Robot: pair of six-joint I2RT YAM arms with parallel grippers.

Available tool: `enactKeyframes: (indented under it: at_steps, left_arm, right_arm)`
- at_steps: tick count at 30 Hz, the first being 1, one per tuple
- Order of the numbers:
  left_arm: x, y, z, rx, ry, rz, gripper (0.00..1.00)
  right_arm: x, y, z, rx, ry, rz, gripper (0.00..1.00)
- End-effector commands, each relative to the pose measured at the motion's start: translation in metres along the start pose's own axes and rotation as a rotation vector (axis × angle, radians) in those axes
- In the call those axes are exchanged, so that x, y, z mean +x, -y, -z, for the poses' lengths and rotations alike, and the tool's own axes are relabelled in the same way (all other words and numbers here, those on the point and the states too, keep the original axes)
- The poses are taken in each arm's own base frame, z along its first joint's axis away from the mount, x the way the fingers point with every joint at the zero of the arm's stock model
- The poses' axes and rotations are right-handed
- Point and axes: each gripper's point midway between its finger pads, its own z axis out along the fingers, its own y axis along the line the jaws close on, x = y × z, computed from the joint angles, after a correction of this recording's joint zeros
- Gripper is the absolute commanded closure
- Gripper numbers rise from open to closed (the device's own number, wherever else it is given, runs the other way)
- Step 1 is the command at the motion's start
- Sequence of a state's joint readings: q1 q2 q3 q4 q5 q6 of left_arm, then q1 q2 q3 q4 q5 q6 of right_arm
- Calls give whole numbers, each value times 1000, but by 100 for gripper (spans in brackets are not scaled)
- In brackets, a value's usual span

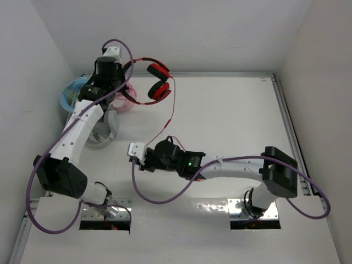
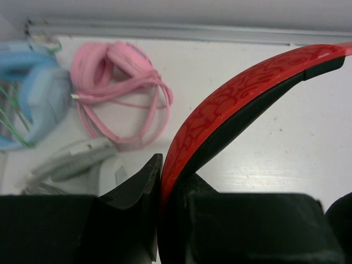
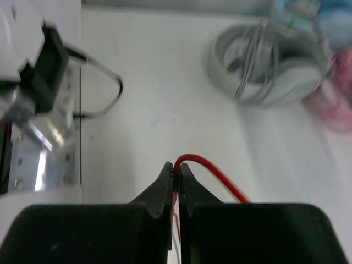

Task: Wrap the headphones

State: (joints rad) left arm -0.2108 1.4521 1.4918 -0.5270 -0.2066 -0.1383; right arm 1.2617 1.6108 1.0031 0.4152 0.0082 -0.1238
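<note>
The red headphones [image 1: 158, 82] hang at the back of the table, lifted by their headband. My left gripper [image 1: 124, 76] is shut on the black-and-red headband [image 2: 236, 99]; in the left wrist view the jaws [image 2: 164, 176] clamp the band from both sides. The thin red cable [image 1: 172, 110] runs from the ear cups down toward the table's middle. My right gripper [image 1: 137, 154] is shut on this cable [image 3: 214, 170]; in the right wrist view a small loop stands just above the closed fingertips [image 3: 177, 170].
A pink pair [image 2: 118, 82] with its wound cable, a blue pair [image 2: 33, 99] and a grey pair [image 3: 269, 66] lie at the back left, under and beside my left arm. The left arm's metal base plate [image 3: 44, 148] is near the right gripper. Walls enclose the table.
</note>
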Motion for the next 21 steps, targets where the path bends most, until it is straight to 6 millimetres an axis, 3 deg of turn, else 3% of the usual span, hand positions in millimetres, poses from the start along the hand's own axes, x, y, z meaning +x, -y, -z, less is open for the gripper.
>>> enactKeyframes:
  at_steps: [1,2,3,5,6,7,8,12,13,16,21]
  left_arm:
    - [-60,3,18,-21,231,-166,100]
    - [-52,2,9,-46,208,-226,100]
    - [-49,2,4,-61,203,-280,100]
    - [-30,-1,-5,-94,170,-427,100]
    - [-32,1,-4,-93,197,-455,100]
    - [-14,3,-9,-87,169,-540,100]
    - [-12,5,-6,-87,184,-573,100]
    - [3,31,3,-93,231,-769,100]
    - [16,42,7,-92,224,-859,100]
    - [19,60,18,-121,274,-946,100]
    - [50,86,21,-15,260,-1064,100]
  right_arm:
    - [0,-9,25,-100,-180,0,100]
    - [-29,0,33,-94,-164,21,100]
    - [-22,1,50,-104,-252,24,100]
    - [-66,29,80,-6,-219,54,100]
    - [-64,43,98,60,-275,69,100]
    - [-81,57,116,117,-251,91,100]
    - [-89,69,131,168,-263,105,100]
    - [-104,116,177,395,-339,156,100]
    - [-111,130,189,466,-354,173,100]
    - [-114,147,213,546,-418,209,100]
    - [-125,183,261,716,-447,241,100]
